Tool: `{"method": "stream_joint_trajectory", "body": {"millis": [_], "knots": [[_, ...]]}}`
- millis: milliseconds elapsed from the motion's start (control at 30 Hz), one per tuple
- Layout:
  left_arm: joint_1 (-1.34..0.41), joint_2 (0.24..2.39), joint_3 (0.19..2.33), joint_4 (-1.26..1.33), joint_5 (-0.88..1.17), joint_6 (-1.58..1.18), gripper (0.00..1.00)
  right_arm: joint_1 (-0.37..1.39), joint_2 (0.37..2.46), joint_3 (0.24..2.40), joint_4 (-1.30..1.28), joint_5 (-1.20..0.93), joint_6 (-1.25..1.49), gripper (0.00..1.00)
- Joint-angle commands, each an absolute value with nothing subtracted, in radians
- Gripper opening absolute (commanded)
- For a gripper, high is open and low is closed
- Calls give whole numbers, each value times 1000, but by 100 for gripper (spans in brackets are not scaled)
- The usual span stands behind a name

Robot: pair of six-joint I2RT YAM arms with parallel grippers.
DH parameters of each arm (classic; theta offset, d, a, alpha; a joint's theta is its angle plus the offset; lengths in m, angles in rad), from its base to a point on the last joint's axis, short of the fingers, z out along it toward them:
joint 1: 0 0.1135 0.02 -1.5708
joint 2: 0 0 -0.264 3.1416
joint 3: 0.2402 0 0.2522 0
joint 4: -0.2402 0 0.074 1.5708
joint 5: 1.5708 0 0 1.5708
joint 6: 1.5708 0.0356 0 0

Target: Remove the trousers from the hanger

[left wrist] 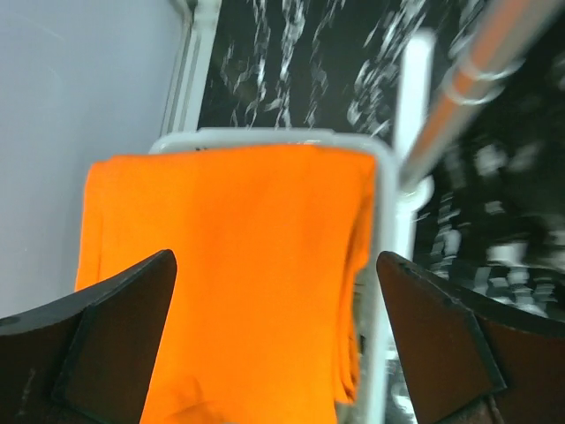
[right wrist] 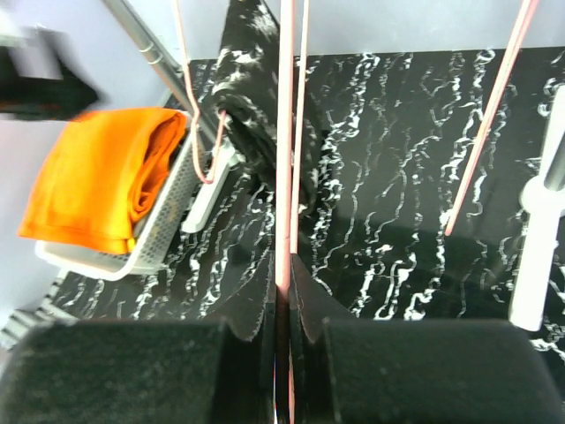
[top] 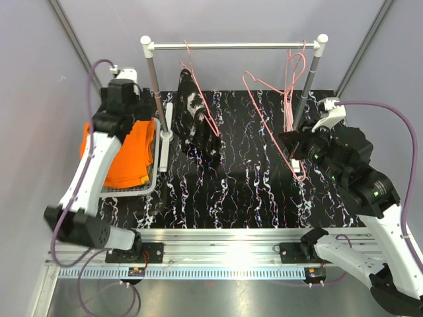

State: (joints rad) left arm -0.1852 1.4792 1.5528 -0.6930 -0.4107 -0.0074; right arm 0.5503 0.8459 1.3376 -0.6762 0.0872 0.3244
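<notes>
On the black marbled desk (top: 264, 198), orange trousers (top: 132, 155) are laid in a white basket (right wrist: 150, 246) under the released left claw (left wrist: 274, 265); a pink hanger (right wrist: 284, 132) is clenched by the right claw (right wrist: 282, 283).

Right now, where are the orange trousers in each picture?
Top external: orange trousers at middle left.
Left wrist: orange trousers fill the middle.
Right wrist: orange trousers at upper left.
Shared landmark: the white basket holding them.

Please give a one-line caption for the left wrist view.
Left gripper open above the orange trousers lying in the white basket.
</notes>
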Motion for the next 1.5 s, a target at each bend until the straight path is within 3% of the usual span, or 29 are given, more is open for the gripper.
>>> {"method": "stream_joint_trajectory", "body": {"millis": [0,133,300,533,700,1200,1467], "knots": [[-146,1299,1484,-569,-304,-133,99,552,856,1387,-637,143,273,0],[18,1437,1538,-673,-240,-282,99,554,877,1396,-606,126,250,0],[136,1803,1707,-906,-78,-429,99,554,931,1443,-584,83,197,0],[189,1888,1323,-711,61,-567,99,554,1023,1528,-606,115,152,0],[189,1910,1351,-710,121,-581,99,552,1107,1560,-614,189,182,0],[241,1409,1626,-908,40,-446,99,554,1199,1569,-508,342,147,0],[238,1037,1542,-887,63,-347,99,497,1353,1600,-405,385,138,0]]}}
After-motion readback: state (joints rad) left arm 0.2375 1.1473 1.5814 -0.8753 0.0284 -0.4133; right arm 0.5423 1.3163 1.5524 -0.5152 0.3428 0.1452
